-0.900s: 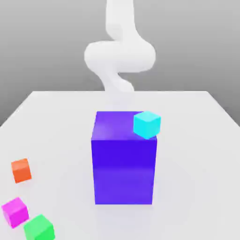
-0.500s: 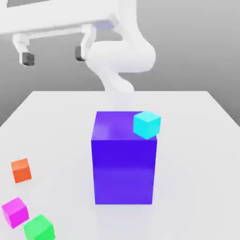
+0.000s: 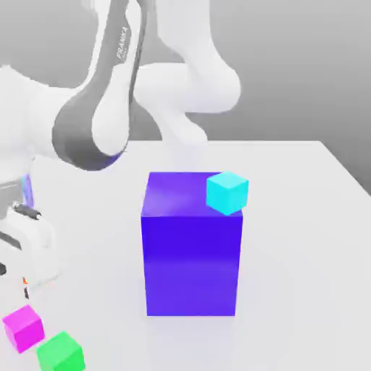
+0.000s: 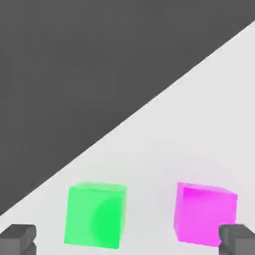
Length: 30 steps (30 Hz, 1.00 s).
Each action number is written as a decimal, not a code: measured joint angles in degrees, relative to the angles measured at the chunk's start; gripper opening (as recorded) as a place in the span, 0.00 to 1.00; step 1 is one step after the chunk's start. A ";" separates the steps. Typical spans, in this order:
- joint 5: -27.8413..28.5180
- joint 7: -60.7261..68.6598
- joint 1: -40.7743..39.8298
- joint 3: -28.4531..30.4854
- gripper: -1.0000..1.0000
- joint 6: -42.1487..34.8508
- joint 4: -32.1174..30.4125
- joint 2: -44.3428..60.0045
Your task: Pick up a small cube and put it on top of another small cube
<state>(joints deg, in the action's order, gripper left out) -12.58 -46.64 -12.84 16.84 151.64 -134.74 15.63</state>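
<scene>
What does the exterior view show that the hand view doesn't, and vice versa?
Exterior view only: the big blue block, the cyan cube on its top, the arm's links.
Hand view only: both fingertips of the gripper, set wide apart.
Both: the green cube, the magenta cube, the white table.

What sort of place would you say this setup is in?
It looks like a simulated robot test scene: a jointed white arm, a plain white table, and brightly coloured blocks, such as the big blue one, against a blank grey background.
</scene>
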 joint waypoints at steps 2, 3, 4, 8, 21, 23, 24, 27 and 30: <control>-0.95 0.23 -1.15 0.15 0.50 1.91 0.13 4.10; -1.95 0.90 -1.86 -0.52 0.50 3.27 0.50 6.19; -2.97 1.62 -2.73 -1.48 0.50 4.74 0.94 8.27; -4.98 3.10 -4.58 -3.68 0.00 7.76 1.87 12.33; 4.61 6.23 0.81 -3.08 0.00 -2.91 1.49 0.54; 6.42 10.07 2.14 -4.80 0.00 -4.48 2.41 -0.33; 6.27 11.21 2.23 -5.43 0.00 -3.60 2.69 0.82; 4.68 13.25 1.48 -7.06 1.00 0.95 3.20 5.93; 4.67 13.26 1.48 -7.06 1.00 0.95 3.20 5.93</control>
